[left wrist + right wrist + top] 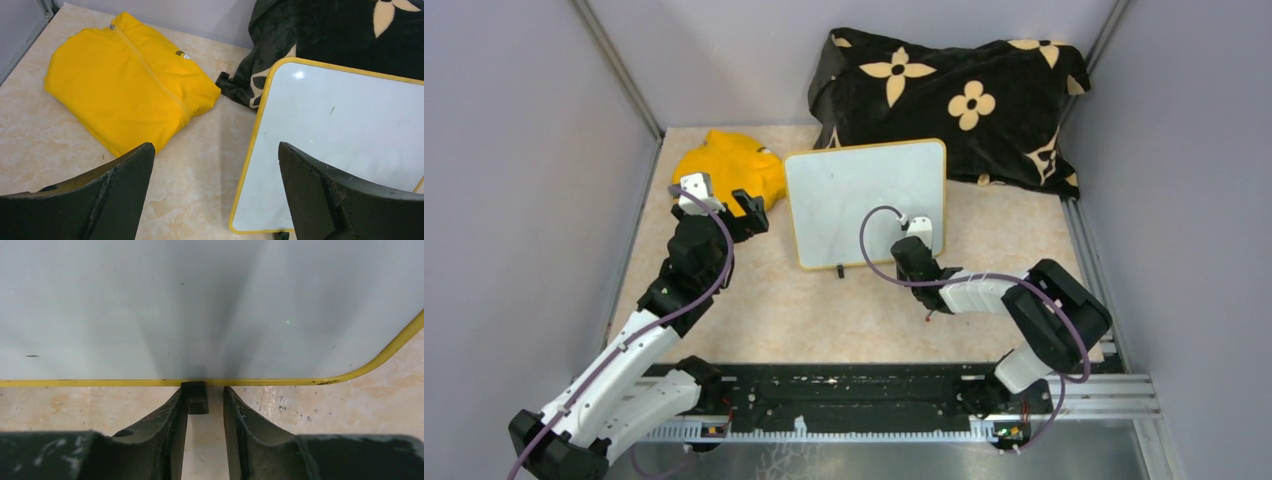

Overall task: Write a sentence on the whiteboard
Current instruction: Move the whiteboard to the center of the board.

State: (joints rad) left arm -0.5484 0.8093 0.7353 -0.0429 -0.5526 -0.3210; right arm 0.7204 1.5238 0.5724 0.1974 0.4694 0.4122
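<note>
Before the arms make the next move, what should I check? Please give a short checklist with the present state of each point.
1. Whiteboard face blank, ready for writing: ok.
2. Marker held by a gripper: not ok; no marker is in view.
3. Left gripper open and empty: ok.
4. Right gripper at the board's near rim, by the black clip foot, with a narrow gap and the foot between the jaws: ok.
5. Yellow zipped garment apart from the board: ok.
</note>
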